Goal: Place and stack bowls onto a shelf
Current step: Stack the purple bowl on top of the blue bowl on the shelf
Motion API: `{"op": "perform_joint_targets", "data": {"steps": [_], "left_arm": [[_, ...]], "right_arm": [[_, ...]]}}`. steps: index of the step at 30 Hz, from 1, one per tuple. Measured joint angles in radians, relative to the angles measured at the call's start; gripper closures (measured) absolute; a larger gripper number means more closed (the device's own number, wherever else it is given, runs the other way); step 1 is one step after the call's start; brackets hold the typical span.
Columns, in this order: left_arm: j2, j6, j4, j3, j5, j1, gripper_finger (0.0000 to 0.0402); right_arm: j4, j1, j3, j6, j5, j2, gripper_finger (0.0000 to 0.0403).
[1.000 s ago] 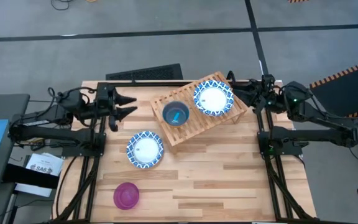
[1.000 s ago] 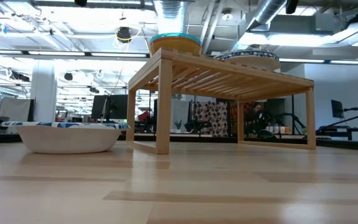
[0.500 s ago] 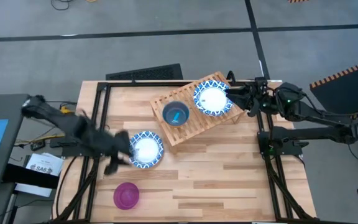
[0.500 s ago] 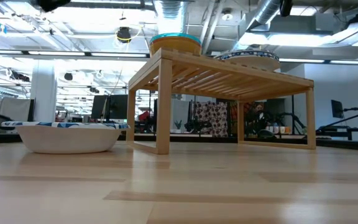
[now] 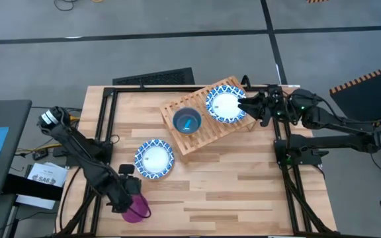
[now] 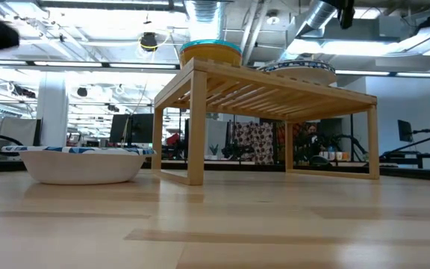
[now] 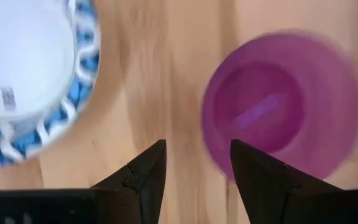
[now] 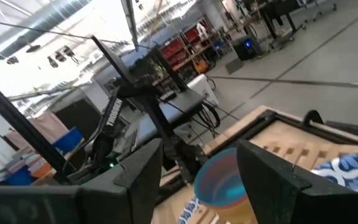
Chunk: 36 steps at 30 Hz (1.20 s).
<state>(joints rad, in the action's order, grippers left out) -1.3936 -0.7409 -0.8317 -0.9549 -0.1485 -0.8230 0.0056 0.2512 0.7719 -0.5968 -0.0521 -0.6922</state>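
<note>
A purple bowl sits on its base near the table's near-left corner. My left gripper hovers open just above its left rim, pointing down. A blue-rimmed white bowl rests on the table beside it. The slatted wooden shelf stands at the far middle and carries a teal bowl nested in a yellow one, plus a second blue-rimmed bowl. My right gripper is open at the shelf's right end, beside that bowl.
Bare tabletop spreads across the near right half. Black frame rails run along the table's left and right sides. A dark keyboard-like object lies just beyond the far edge. In the low view the shelf's legs stand on the table.
My left arm has swung quickly from the table's far-left corner toward the near edge, passing the blue-rimmed bowl on the table, and now points down over the purple bowl. My right gripper has edged left toward the blue-rimmed bowl on the shelf. No bowl has moved.
</note>
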Motion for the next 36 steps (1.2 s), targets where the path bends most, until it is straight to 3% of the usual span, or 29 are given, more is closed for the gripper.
{"op": "perform_joint_targets", "data": {"steps": [9,16,20,25,31,36], "left_arm": [[-0.013,-0.138,0.205,0.153,0.092,0.000,0.0240],[-0.013,-0.242,0.252,0.233,0.114,0.001,0.0240],[-0.013,-0.263,0.268,0.241,0.189,0.002,0.0275],[-0.013,-0.243,0.265,0.212,0.296,0.034,0.0386],[0.052,-0.189,0.163,0.099,0.380,0.106,0.0401],[0.169,-0.115,-0.107,-0.099,0.359,0.226,0.0401]], "right_arm": [[-0.024,0.000,0.000,0.003,0.000,0.000,0.0171],[-0.057,0.000,0.000,0.006,0.000,0.000,0.0171],[-0.071,0.000,0.000,0.006,0.000,0.000,0.0171],[-0.092,0.000,0.000,0.024,0.000,0.000,0.0171],[-0.092,0.001,0.000,0.033,0.000,0.000,0.0171],[-0.103,0.001,0.000,0.033,0.000,0.000,0.0171]]}}
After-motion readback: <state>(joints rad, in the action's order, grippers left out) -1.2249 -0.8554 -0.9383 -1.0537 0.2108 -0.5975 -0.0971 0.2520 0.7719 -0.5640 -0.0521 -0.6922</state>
